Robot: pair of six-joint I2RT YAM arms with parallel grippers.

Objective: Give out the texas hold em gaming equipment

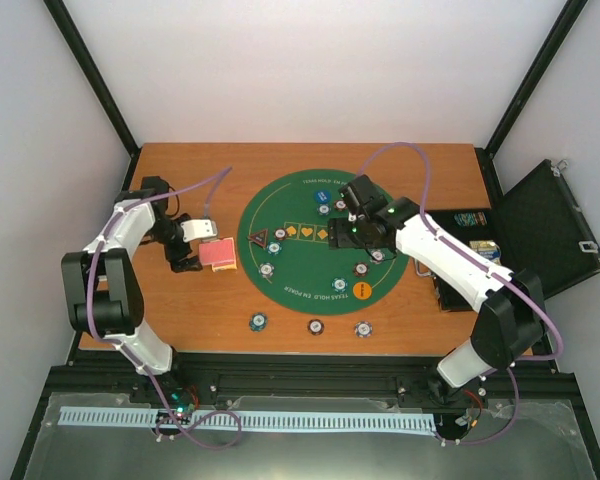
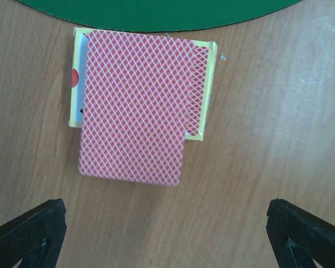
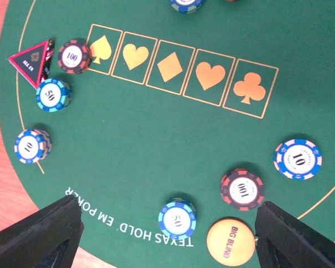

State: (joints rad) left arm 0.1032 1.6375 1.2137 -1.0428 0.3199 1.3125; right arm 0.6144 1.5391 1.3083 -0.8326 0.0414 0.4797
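Note:
A stack of red-backed playing cards [image 2: 135,106] lies on a yellow card box [image 2: 210,61] on the wood, just left of the green mat [image 1: 300,262]; it also shows in the top view [image 1: 220,255]. My left gripper [image 2: 167,240] is open and empty, just short of the cards. My right gripper [image 3: 167,240] is open and empty above the mat. Below it lie a blue 50 chip [image 3: 177,219], a dark 100 chip [image 3: 242,189], a blue and white 10 chip [image 3: 297,158] and the orange Big Blind disc [image 3: 230,242]. The black-red triangular marker [image 3: 30,61] sits at the mat's left with three more chips.
Three chips [image 1: 315,326] lie on the bare wood in front of the mat. A blue disc [image 1: 321,198] is on the mat's far side. The open black case [image 1: 540,230] stands at the table's right edge. White walls enclose the table on three sides.

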